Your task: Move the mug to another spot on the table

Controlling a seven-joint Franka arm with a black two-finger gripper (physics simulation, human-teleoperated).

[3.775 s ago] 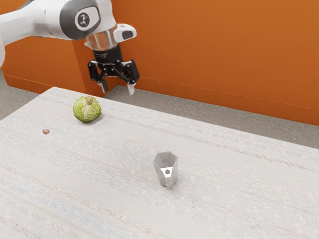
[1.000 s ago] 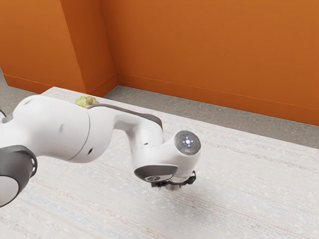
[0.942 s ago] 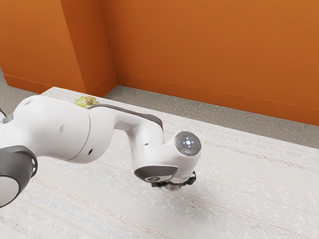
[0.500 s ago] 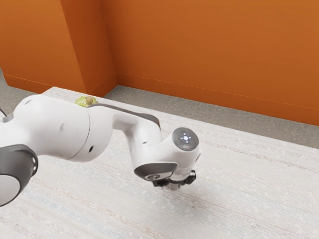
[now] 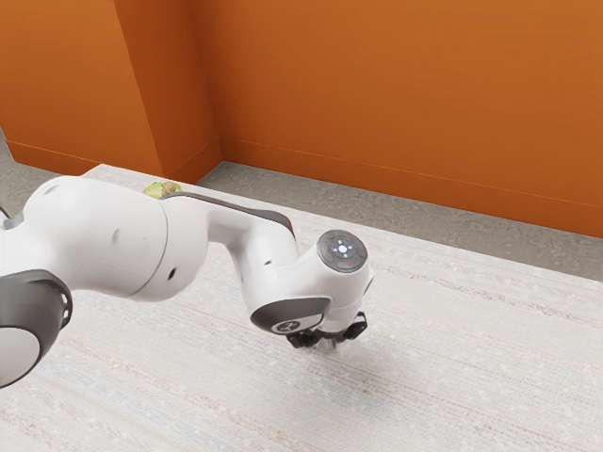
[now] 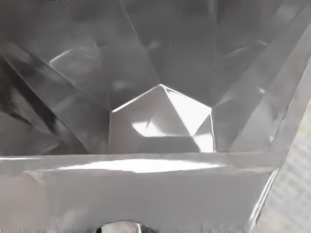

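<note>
Wrist view looks straight into the mug (image 6: 160, 121); whether our gripper (image 5: 326, 339) is clamping it, we cannot tell.

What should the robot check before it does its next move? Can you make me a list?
1. Gripper at the mug: ok. The black gripper sits low over the table, and the wrist view looks straight down into the grey faceted mug.
2. Firm hold on the mug: cannot tell. The white arm hides it.
3. Mug upright: probably ok. The wrist view looks onto its inside bottom.
4. Mug off the table: cannot tell.
5. Room to set it down: ok. Open pale tabletop lies toward the exterior view's right.
6. Green cabbage out of the way: ok. It is at the far corner, well apart from the gripper.
</note>
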